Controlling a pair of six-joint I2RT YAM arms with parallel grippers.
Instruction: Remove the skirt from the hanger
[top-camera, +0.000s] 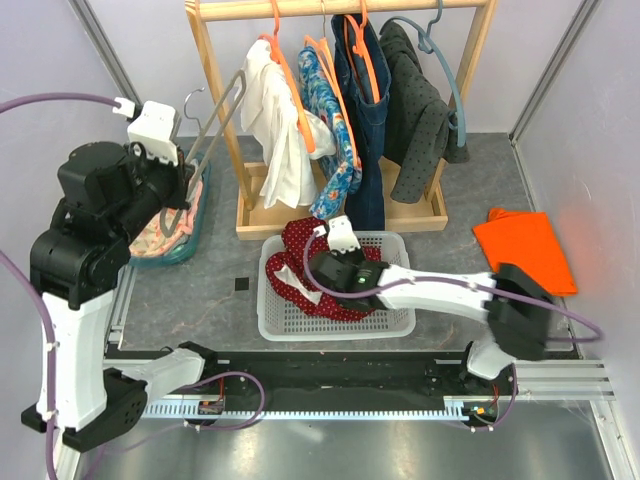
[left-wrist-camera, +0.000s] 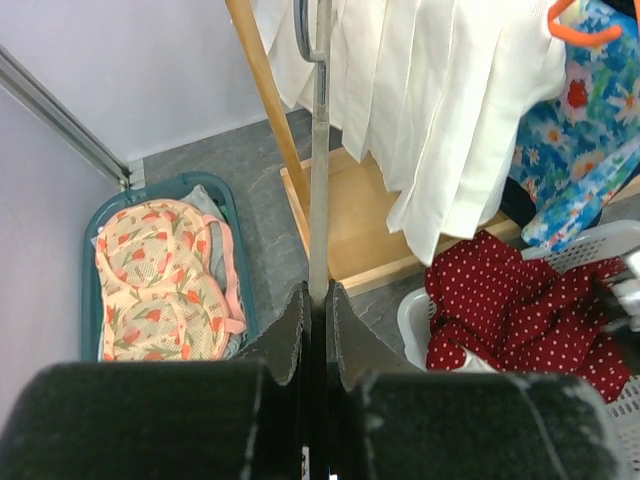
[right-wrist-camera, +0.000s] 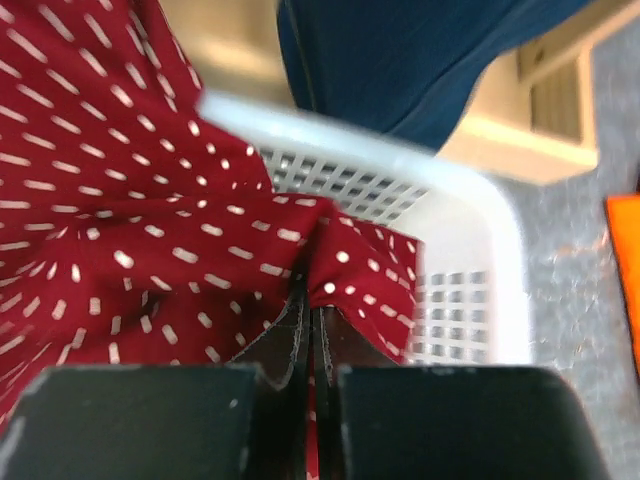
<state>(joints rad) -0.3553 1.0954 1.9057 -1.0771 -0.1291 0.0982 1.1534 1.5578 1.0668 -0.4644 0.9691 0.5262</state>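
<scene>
The red white-dotted skirt (top-camera: 298, 262) lies bunched in the white basket (top-camera: 330, 326), off any hanger. My right gripper (top-camera: 325, 272) reaches into the basket and is shut on a fold of the skirt (right-wrist-camera: 150, 200), its jaws (right-wrist-camera: 315, 300) pinching the cloth near the basket wall (right-wrist-camera: 470, 200). My left gripper (top-camera: 188, 182) is raised at the left and is shut on the bar of a bare grey hanger (top-camera: 215, 125). In the left wrist view the hanger (left-wrist-camera: 320, 150) runs straight up from the closed gripper (left-wrist-camera: 318, 295), with the skirt (left-wrist-camera: 510, 310) at the lower right.
A wooden rack (top-camera: 215, 90) at the back holds a white garment (top-camera: 275, 130), a floral one (top-camera: 330, 130), denim (top-camera: 365, 110) and a dark dotted top (top-camera: 420, 110). A teal basket (top-camera: 188, 240) with peach cloth stands left. An orange cloth (top-camera: 525, 245) lies right.
</scene>
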